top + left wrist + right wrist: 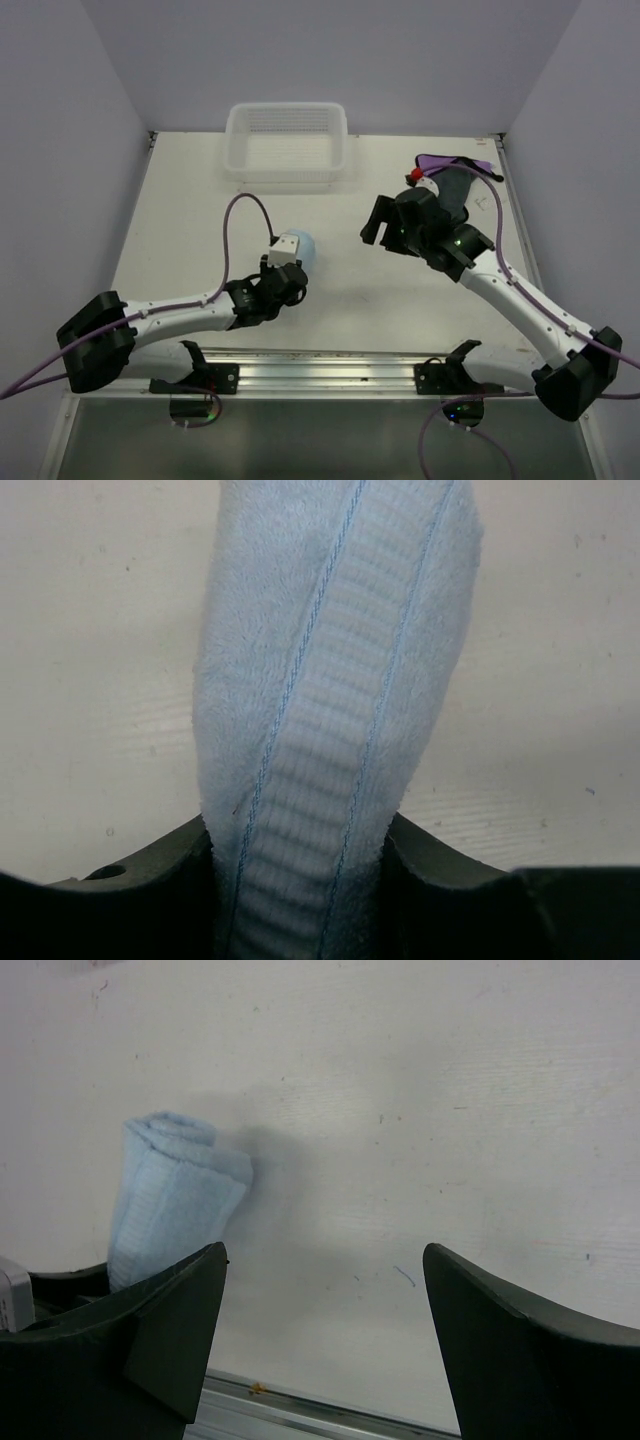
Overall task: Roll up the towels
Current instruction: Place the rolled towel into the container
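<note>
Left gripper (289,259) is pinched on the light blue towel (301,244). In the left wrist view its fingers (165,875) touch both sides of the cloth. The towel is already a roll, mid-table, left of centre, well short of the white basket (287,172) at the far edge. Its long axis runs straight out from the left fingers, toward the far side and a bit right. The right wrist view shows the free end with the spiral layers. I can't tell whether the roll rests on the table (350,290) or hangs just above it. Right gripper (380,224) is spread wide with nothing between its fingers. It faces left at the blue roll, but the two are apart. The purple towel (452,163) sits in the far right corner, unrolled, dark grey side showing on its near part. It is partly hidden by the right arm. Its purple edge runs left-right along the far edge. I reckon that one's next. It lies far-right of the right gripper, behind where the fingers point, so the right arm is nearer and needs to swing round.
</note>
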`<control>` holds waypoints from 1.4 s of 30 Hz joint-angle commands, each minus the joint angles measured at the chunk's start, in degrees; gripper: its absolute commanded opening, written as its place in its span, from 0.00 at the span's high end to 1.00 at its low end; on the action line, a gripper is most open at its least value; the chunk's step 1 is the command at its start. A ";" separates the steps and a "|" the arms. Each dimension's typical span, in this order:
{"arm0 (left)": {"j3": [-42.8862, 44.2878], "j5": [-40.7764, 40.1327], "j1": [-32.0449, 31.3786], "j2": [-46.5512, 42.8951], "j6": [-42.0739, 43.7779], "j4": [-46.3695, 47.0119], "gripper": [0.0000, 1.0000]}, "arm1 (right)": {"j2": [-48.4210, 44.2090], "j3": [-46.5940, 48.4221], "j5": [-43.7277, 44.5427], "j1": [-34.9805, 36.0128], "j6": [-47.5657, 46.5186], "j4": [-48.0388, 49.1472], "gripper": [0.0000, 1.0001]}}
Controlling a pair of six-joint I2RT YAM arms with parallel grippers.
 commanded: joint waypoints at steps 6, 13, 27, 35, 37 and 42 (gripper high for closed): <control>7.21 8.13 13.95 -0.86 10.99 6.72 0.61 | -8.85 -5.20 3.44 -0.76 -4.43 -3.19 0.16; 18.96 13.05 24.77 3.96 17.59 6.98 0.63 | -10.96 -10.22 0.37 -0.76 -6.37 -2.40 0.16; 65.79 19.82 42.53 34.54 27.26 -0.48 0.63 | -12.90 -16.64 -4.48 -0.85 -6.63 1.46 0.16; 76.82 23.78 46.49 50.81 25.51 -0.49 0.63 | -9.74 -16.64 -4.48 -0.94 -7.42 2.52 0.15; 78.41 23.69 46.58 53.44 25.77 0.03 0.63 | -9.21 -16.81 -4.56 -0.94 -7.69 2.78 0.15; 77.63 23.08 47.11 56.26 25.95 1.35 0.63 | -7.80 -18.22 -4.83 -1.29 -7.69 3.40 0.15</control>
